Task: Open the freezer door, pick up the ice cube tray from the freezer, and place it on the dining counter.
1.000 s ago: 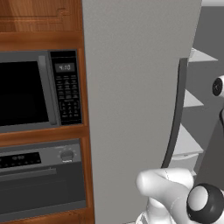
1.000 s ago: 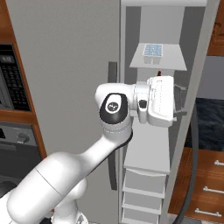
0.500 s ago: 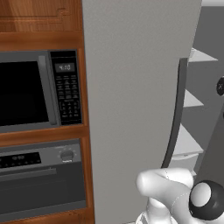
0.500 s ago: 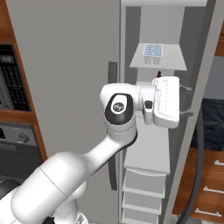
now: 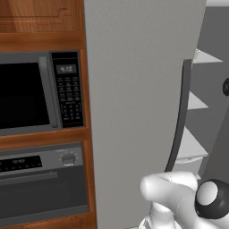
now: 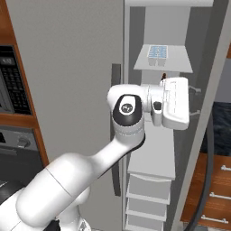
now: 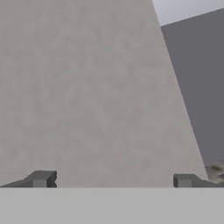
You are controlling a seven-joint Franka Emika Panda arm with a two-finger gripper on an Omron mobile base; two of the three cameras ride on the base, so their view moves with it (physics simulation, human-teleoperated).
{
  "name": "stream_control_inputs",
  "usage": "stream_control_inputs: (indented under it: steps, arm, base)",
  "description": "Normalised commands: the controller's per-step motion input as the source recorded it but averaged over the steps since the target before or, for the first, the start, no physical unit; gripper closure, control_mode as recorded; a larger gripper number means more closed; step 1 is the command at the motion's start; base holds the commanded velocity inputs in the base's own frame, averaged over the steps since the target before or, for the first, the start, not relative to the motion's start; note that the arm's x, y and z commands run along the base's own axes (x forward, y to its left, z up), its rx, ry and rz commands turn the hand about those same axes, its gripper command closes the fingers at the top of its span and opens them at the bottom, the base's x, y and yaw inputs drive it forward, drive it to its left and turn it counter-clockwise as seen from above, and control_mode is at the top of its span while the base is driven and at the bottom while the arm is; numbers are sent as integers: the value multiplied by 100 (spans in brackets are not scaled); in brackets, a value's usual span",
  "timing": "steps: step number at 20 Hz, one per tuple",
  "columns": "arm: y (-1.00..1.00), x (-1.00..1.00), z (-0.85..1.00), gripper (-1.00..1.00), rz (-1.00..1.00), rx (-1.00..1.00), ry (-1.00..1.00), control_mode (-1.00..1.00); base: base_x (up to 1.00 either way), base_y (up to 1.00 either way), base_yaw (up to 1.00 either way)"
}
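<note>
The freezer (image 6: pixel 153 149) stands open, its pale shelves and drawers showing. The pale blue ice cube tray (image 6: pixel 158 52) lies on an upper shelf. The freezer door (image 6: pixel 198 135) is swung out to the right, its inner face close before the hand (image 7: pixel 87 87). My gripper (image 6: pixel 197 100) sits below the tray's shelf, level with the middle shelf, and points right at that door. Its fingertips (image 7: pixel 41 179) stand wide apart with nothing between them, so it is open. A strip of the black marbled dining counter (image 6: pixel 224 124) shows past the door.
The closed grey door (image 5: pixel 134 89) with a dark curved handle (image 5: pixel 180 116) is left of the freezer. Further left a wooden cabinet holds a microwave (image 5: pixel 36 94) and an oven (image 5: pixel 40 183). Wooden drawers (image 6: pixel 216 189) sit low on the right.
The hand and the arm's elbow have shifted a little to the right, toward the open door. The gripper has stayed open; the tray has not moved.
</note>
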Motion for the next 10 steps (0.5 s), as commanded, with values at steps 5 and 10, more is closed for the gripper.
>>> stream_control_inputs:
  steps: [5, 10]
  arm:
    - [-11, 22, 0, -100, 2, 0, 0, -100]
    - [-13, 30, 0, -100, 1, 0, 0, -100]
  base:
    - [0, 0, 0]
    - [0, 0, 0]
